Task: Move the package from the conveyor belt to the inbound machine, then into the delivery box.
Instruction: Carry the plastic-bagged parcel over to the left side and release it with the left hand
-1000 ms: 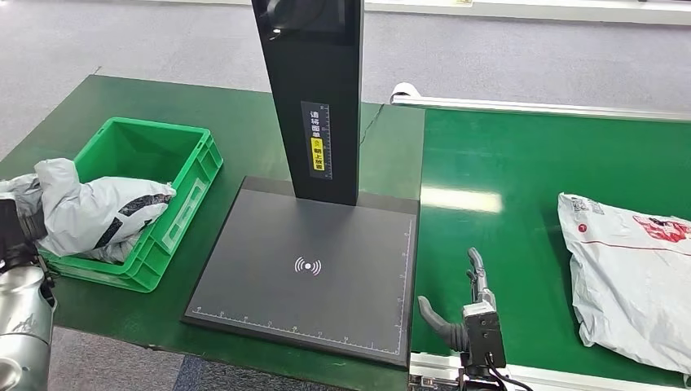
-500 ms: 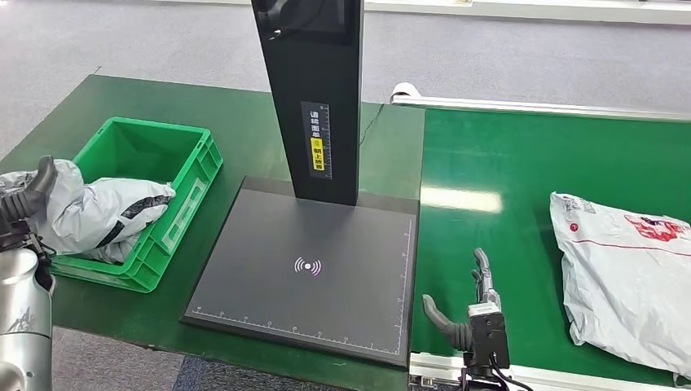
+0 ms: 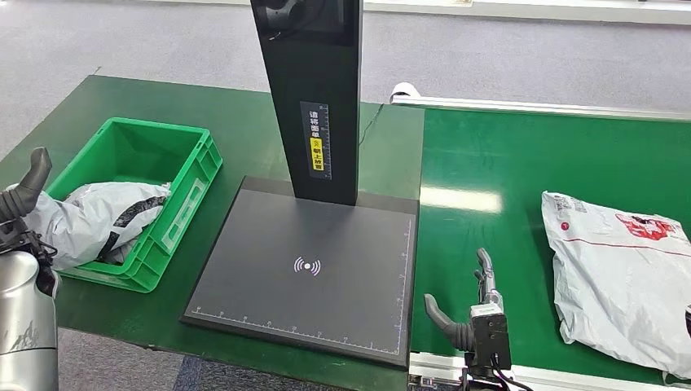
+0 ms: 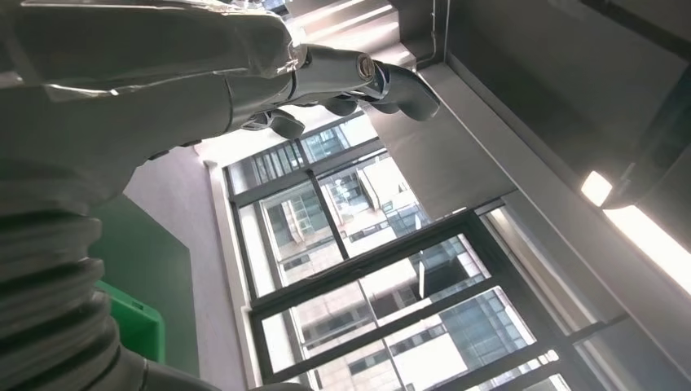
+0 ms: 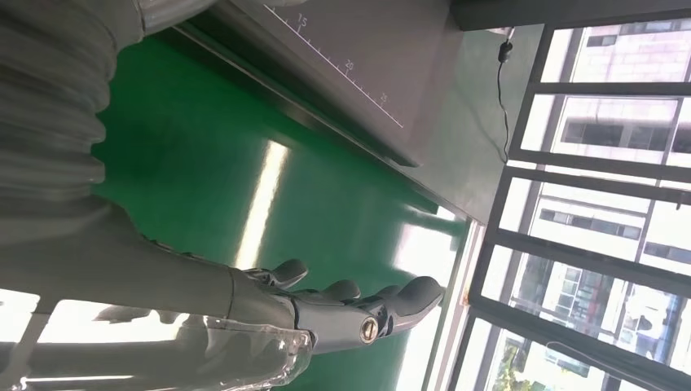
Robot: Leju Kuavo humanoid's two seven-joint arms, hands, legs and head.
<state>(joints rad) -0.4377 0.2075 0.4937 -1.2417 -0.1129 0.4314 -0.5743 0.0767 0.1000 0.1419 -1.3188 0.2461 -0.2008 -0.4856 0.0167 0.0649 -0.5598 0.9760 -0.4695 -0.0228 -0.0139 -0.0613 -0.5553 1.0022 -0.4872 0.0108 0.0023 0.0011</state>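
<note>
Looks like one cycle is wrapping up: a grey package (image 3: 98, 220) is lying in the green delivery box (image 3: 191, 175) at the left of the frame, and the left robot hand (image 3: 24, 191) beside it is holding nothing, fingers spread. The right robot hand (image 3: 468, 305), low centre, is also hanging open and empty. Count: two packages, one box, one inbound machine (image 3: 310, 269). Next I'm guessing the right one needs to be reaching for the white package (image 3: 623, 277) sitting on the conveyor belt (image 3: 521, 163) at the right.
</note>
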